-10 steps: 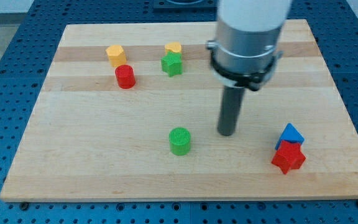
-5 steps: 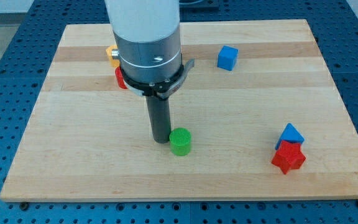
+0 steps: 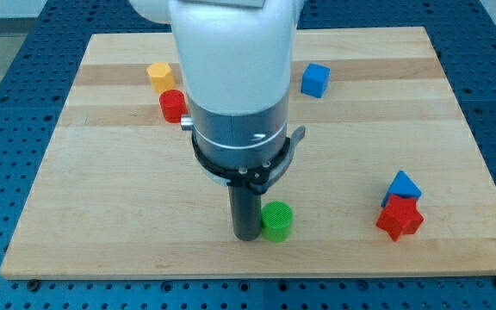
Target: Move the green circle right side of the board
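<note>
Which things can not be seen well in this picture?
- Camera view: the arm body hides the board behind it; any blocks there cannot be seen.
- My tip sits at the green circle's left; contact cannot be confirmed.
- Red block: shape unclear.

The board (image 3: 455,120) is pale, smooth wood with visible grain bands. The green circle (image 3: 276,220) looks like matt plastic, ridged on top. My tip (image 3: 247,236) belongs to a dark, matt rod.
</note>
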Available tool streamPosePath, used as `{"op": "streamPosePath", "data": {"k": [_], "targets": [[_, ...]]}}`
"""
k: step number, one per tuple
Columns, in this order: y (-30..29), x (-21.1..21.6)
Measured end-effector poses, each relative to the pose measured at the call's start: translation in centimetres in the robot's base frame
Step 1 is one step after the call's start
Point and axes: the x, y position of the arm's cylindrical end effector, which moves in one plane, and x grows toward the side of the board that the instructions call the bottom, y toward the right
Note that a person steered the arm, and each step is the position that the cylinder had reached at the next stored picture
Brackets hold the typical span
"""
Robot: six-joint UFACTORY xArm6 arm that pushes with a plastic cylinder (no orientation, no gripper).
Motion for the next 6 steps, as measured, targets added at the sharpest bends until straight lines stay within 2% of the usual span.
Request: {"op": "streamPosePath", "data": {"k": [1,3,6], "targets": [[0.8,0.4],[2.8,-1.9],[8.5,-2.6]]}}
